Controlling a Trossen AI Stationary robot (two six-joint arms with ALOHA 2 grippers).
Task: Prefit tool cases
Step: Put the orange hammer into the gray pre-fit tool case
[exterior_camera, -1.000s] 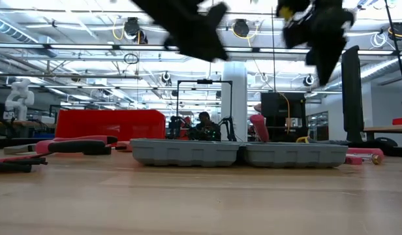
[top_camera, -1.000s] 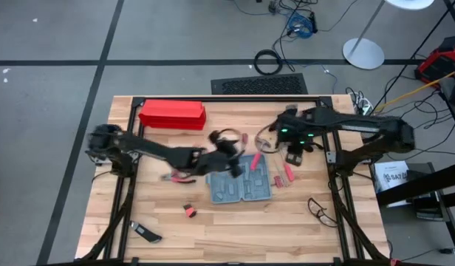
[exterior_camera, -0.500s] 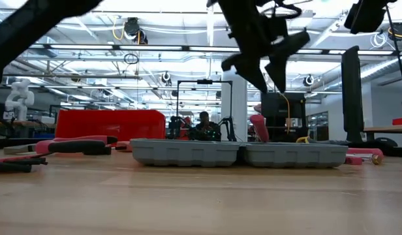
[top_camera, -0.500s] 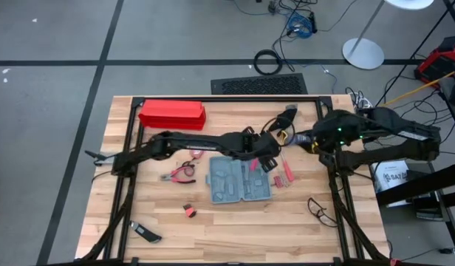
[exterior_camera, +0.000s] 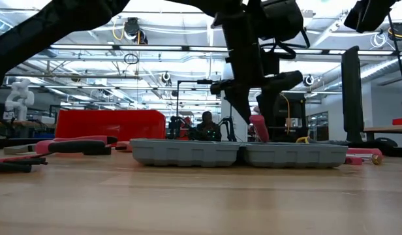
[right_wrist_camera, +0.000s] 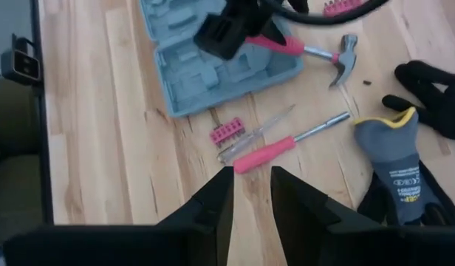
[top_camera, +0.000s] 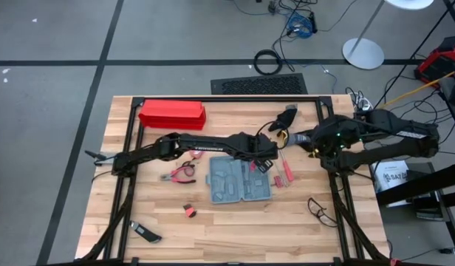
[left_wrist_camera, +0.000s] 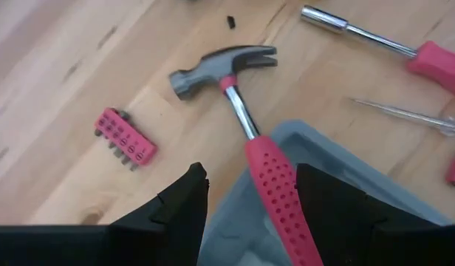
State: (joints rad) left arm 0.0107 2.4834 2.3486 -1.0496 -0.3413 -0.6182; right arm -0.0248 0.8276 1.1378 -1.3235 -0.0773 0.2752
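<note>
While the open tool case (top_camera: 240, 188) lies flat at the middle of the surface (top_camera: 235, 233), the left gripper (left_wrist_camera: 250, 193) hovers over its far right corner, fingers spread around the pink hammer (left_wrist_camera: 246, 125) handle. Higher up to the right, the right gripper (right_wrist_camera: 250, 193) moves with fingers slightly parted and empty.

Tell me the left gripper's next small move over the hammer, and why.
Probably lower and close. The left gripper is open, its fingers straddling the pink hammer handle, which rests across the edge of the tool case. No grip shows yet, so the hammer cannot be seated.
</note>
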